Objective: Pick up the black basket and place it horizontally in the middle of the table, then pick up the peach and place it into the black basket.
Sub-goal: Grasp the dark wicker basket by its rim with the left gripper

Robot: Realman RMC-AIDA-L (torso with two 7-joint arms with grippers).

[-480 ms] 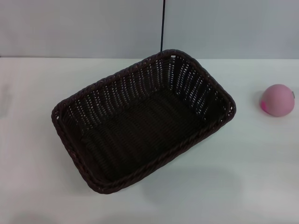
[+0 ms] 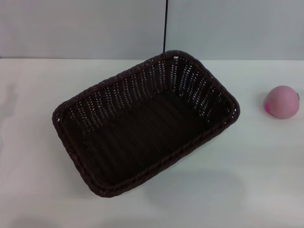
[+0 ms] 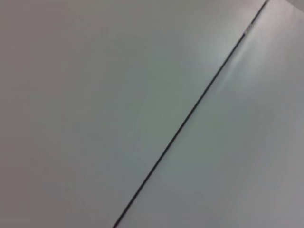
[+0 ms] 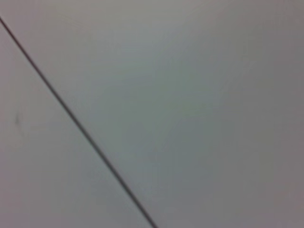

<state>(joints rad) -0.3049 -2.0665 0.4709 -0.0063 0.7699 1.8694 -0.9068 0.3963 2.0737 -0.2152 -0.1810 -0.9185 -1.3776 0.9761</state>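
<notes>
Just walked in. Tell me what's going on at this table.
Nothing is being handled right now. A large dark woven wicker basket sits empty on the broad white tabletop, lying at a diagonal rather than squared up. A small round pink peach rests on the table well off to the robot's right, apart from the basket. Neither gripper shows in any view; both wrist cameras see only a plain pale surface crossed by a thin dark line.

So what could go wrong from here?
The basket sits skewed on the table, so a grip on its sloping rim might slip or leave it crooked. The peach is round and lies near the right edge of the head view; a nudge could roll it away.
</notes>
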